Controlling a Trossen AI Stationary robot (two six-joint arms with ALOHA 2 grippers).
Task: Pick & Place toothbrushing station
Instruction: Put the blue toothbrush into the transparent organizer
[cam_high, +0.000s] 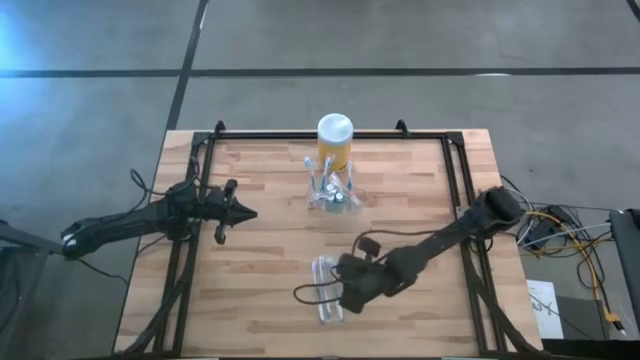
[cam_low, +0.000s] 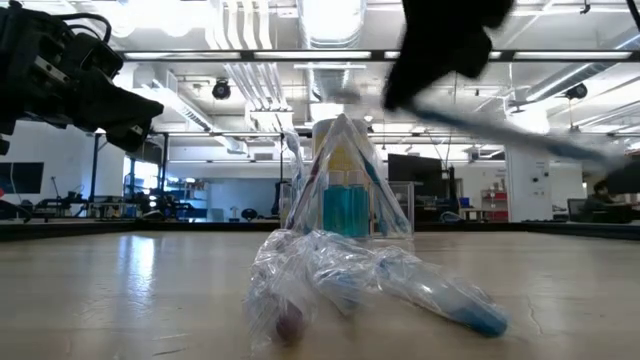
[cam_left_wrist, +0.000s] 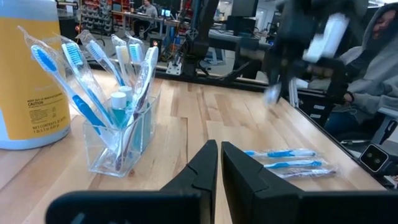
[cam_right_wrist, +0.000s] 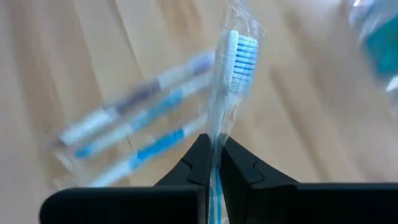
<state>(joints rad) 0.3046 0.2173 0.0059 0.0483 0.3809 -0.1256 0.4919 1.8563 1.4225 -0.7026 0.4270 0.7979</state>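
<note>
The clear plastic holder (cam_high: 330, 196) stands on the wooden table in front of the yellow jar (cam_high: 335, 140), with several wrapped toothbrushes upright in it; it also shows in the left wrist view (cam_left_wrist: 118, 146). More wrapped toothbrushes (cam_high: 324, 290) lie on the table's near middle. My right gripper (cam_high: 340, 290) is over them, shut on one wrapped toothbrush (cam_right_wrist: 233, 68). My left gripper (cam_high: 243, 212) is shut and empty, above the table to the left of the holder. My right gripper pinches the wrapped toothbrush by its handle (cam_right_wrist: 216, 134) between its two fingers, through the clear wrapper. The fingers lie across the brush. The bristle head (cam_right_wrist: 239, 53) sticks out past the fingertips, over the table.
The loose toothbrushes also show in the left wrist view (cam_left_wrist: 286, 162) and close up in the low view (cam_low: 350, 285). A black frame (cam_high: 455, 180) runs along the table's sides and far edge. A person in a grey hood (cam_left_wrist: 379, 68) sits beyond the table.
</note>
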